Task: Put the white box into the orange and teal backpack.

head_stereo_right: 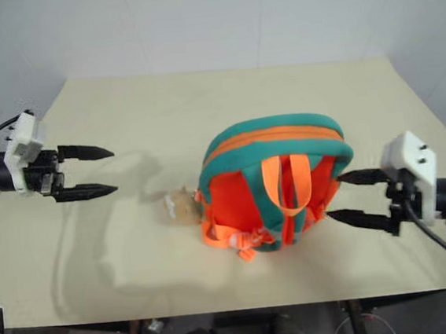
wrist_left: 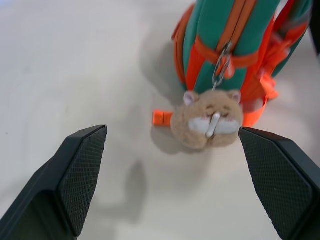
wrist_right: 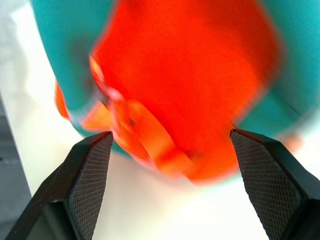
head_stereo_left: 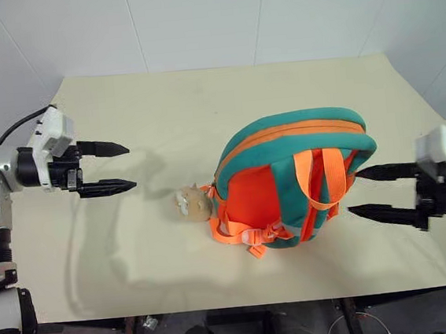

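**Backpack stands alone between two open grippers**

At the left, the left gripper (head_stereo_left: 118, 167) hangs above the cream surface (head_stereo_left: 162, 110) with its jaws spread wide and empty, pointing toward the middle. It is well apart from everything on the surface.

Next comes a tan plush bear head (head_stereo_left: 194, 204), lying on the surface and clipped to the near left side of the backpack. In the left wrist view it sits between the two black fingers (wrist_left: 82, 175) but farther off, not touching them.

The orange and teal backpack (head_stereo_left: 287, 180) stands near the middle, its orange straps facing the camera and its zipped top edge running across. The white box cannot be seen on the surface.

At the right, the right gripper (head_stereo_left: 360, 193) has its jaws wide open and empty, its tips just beside the backpack's right edge; whether they touch it cannot be told.
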Motion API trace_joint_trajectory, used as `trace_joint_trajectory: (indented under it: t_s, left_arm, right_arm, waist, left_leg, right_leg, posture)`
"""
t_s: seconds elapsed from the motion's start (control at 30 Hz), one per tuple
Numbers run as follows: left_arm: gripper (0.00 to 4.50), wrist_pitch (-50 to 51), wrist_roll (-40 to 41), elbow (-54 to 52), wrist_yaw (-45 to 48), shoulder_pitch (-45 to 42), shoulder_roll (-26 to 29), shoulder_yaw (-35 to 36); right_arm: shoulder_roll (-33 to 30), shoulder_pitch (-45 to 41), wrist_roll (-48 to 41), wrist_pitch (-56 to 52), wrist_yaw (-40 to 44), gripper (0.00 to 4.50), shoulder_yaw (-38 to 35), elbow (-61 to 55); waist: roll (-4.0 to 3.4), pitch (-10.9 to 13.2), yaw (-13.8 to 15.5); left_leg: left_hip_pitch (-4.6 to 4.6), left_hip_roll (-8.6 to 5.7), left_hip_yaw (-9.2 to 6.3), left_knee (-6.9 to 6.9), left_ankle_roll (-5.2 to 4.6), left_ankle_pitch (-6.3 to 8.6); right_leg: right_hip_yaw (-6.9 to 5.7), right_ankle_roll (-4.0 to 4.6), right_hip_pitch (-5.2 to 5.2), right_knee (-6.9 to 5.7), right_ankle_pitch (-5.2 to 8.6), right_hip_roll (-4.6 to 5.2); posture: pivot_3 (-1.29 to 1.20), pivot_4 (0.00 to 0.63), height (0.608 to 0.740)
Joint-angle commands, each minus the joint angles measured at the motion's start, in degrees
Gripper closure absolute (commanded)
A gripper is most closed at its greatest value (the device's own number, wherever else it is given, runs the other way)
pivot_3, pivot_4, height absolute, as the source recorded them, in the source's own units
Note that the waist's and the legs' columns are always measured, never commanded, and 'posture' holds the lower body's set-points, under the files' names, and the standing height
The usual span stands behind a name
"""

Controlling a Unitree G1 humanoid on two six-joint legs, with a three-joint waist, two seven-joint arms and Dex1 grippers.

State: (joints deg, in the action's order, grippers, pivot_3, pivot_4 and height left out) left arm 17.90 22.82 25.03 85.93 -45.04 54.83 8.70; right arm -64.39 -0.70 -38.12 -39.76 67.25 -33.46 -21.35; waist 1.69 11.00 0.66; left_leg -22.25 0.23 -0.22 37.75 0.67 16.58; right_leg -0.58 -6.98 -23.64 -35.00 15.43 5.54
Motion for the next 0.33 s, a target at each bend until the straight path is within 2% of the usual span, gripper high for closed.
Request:
trace_joint_trajectory:
  t_s: [0.03,0.2,0.33]
  left_arm:
    - [0.00,0.0,6.6,0.0,3.0,1.8,-0.8,6.0]
    - [0.00,-2.2,11.7,0.0,6.4,5.6,0.1,9.1]
    - [0.00,-2.7,14.4,-0.7,6.6,8.4,1.9,10.4]
  right_arm:
    - [-1.8,1.7,1.9,2.3,3.3,0.03,-8.5,4.2]
    - [-1.4,0.0,3.0,7.3,5.1,0.03,-12.3,11.2]
    - [0.0,-1.3,1.3,7.2,4.2,0.03,-14.5,12.3]
  waist:
    - [0.00,0.0,0.0]
    - [-0.01,0.0,-0.3]
    - [-0.01,0.0,-0.8]
  left_leg:
    - [0.01,0.00,0.01,0.00,0.00,0.00]
    - [0.12,0.02,0.03,0.00,0.01,0.00]
    - [0.20,0.08,0.09,-0.03,0.02,0.00]
  right_leg:
    - [0.01,0.00,0.00,0.00,0.00,0.01]
    - [0.03,0.00,0.04,0.14,0.00,0.01]
    - [0.06,0.02,0.04,0.08,0.01,0.03]
  posture:
    - [0.00,0.150,0.740]
    - [0.00,0.150,0.740]
    - [0.00,0.150,0.740]
